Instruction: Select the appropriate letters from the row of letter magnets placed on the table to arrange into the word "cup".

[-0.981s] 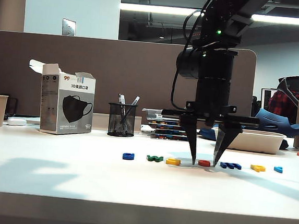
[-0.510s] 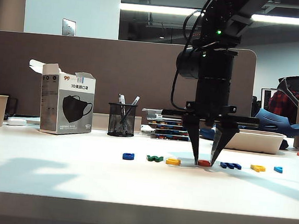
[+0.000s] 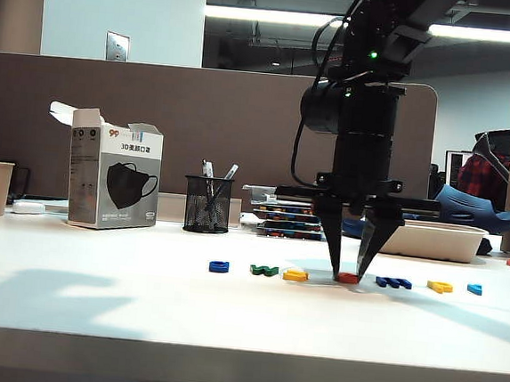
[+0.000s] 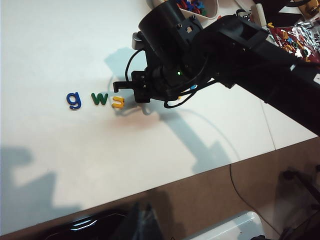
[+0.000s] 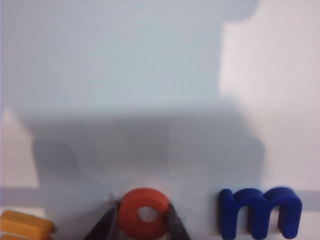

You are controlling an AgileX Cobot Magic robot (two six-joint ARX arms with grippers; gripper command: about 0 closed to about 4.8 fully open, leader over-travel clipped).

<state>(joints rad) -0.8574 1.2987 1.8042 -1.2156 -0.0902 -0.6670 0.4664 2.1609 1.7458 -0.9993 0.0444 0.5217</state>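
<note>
Right now your right gripper (image 3: 348, 274) stands straight down on the table (image 3: 138, 306) in the middle of the row of letters, its two fingertips (image 5: 107, 225) pressed against either side of the red-orange o (image 5: 144, 212). The jaws are drawn in narrow around that letter, which lies flat on the surface. You have little room there: the yellow u (image 3: 295, 275) lies just beside it on one side and the dark blue m (image 5: 260, 210) just beside it on the other, both apart from the fingers. Further along you see the yellow p (image 3: 440, 286) and a light blue letter (image 3: 474, 288) near the table's right end; the green w (image 4: 99, 98) and blue g (image 4: 74, 100) close the row at the left. In front of the row, toward the near edge, the table is bare and wide. Behind it stand a pen cup (image 3: 207, 204) and a mask box (image 3: 113, 179). Your left gripper is out of sight; its wrist camera looks down from well off to the side.
</note>
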